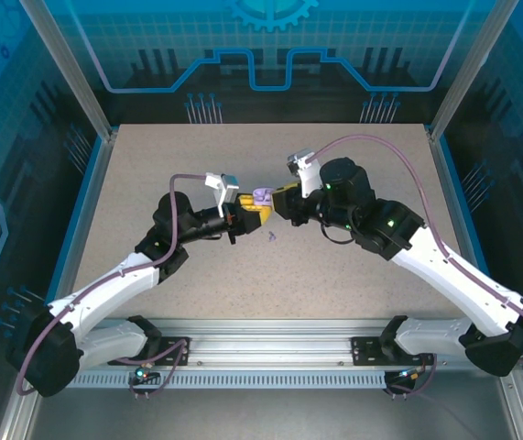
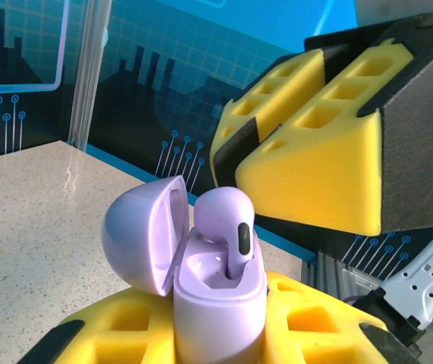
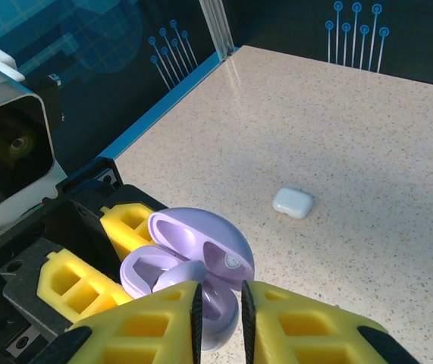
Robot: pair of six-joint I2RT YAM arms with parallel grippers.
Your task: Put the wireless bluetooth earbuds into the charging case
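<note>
The charging case (image 2: 216, 303) is clamped lid-open by the left gripper (image 1: 247, 213). One earbud (image 2: 227, 227) stands upright in it, just beneath the right gripper (image 3: 220, 311), whose fingers are nearly closed.

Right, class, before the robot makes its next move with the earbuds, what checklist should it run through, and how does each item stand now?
1. Charging case held firmly by the left hand: ok.
2. Lid swung open, wells exposed: ok.
3. Lavender earbud fully seated: cannot tell. Its stem is in a well, but its head stands above the rim.
4. Right hand free of that earbud: ok. It is apart from it, fingers nearly closed.
5. All pieces in the case: not ok. A small white piece lies on the table, away from the case.
</note>
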